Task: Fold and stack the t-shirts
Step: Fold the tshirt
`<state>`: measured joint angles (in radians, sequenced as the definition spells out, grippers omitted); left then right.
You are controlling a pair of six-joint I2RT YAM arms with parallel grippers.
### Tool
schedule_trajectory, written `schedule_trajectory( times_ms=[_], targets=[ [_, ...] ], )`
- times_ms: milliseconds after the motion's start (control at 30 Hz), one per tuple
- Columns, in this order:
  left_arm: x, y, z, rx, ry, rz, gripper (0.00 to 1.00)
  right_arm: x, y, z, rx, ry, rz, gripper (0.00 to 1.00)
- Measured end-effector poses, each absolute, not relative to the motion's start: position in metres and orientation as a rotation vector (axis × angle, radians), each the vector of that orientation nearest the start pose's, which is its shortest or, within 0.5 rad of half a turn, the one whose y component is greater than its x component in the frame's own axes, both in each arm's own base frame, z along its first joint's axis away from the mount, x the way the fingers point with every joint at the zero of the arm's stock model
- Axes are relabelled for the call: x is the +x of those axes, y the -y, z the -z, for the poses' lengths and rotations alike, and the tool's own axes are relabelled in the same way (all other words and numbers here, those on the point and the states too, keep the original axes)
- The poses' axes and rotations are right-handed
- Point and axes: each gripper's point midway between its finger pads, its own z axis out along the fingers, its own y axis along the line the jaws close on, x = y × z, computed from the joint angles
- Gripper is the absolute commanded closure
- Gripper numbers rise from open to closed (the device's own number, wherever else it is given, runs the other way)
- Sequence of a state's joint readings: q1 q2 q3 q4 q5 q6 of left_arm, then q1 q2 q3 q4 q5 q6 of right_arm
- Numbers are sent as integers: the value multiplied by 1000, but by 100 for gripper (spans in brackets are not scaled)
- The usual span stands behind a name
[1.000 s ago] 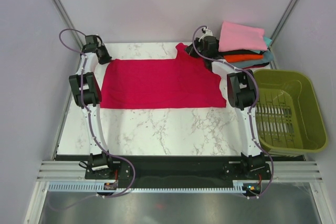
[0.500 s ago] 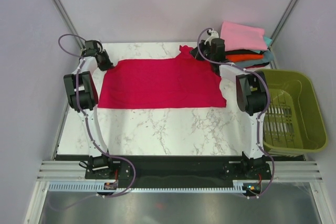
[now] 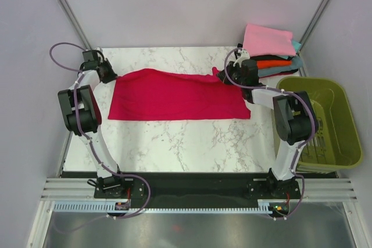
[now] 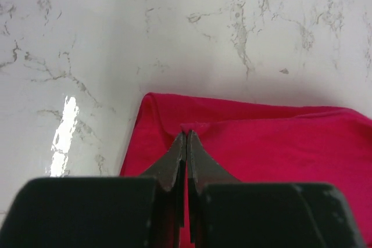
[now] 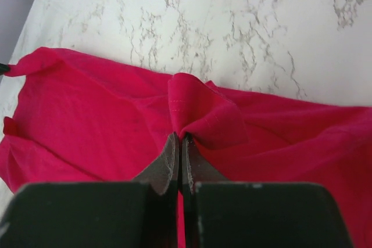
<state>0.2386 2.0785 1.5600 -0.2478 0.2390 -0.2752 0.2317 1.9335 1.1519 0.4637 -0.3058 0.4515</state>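
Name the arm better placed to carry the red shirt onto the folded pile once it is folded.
Right, probably. The right end effector, shut on the far right corner of the red shirt, sits beside the folded pile. The left end effector pinches the far left corner, across the table from it.

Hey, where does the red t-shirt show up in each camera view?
Top external: red t-shirt just above picture centre, between the two arms.
Left wrist: lower right, corner pinched by the left gripper.
Right wrist: lower two thirds, fold pinched by the right gripper.
Shared landmark: marble tabletop.
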Motion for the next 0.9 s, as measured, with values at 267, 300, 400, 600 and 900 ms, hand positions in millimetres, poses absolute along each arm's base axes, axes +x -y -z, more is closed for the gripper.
schedule_trajectory(
  times_ms=[267, 300, 400, 600, 900],
  targets=[
    [514, -79, -62, -510, -2314, 266, 98, 474, -176, -123, 22, -1954, -696, 100],
    [513, -79, -62, -510, -2312, 265, 98, 472, -174, -125, 24, -1949, -692, 100],
    [510, -80, -62, -510, -2299, 257, 98, 466, -171, -126, 32, -1941, -679, 100],
    [501, -86, -58, -530, -2296, 218, 98, 452, -164, -119, 45, -1956, -660, 100],
    [494, -96, -83, -528, -2215, 185, 98, 447, -154, -139, 51, -1927, -605, 100]
  ],
)
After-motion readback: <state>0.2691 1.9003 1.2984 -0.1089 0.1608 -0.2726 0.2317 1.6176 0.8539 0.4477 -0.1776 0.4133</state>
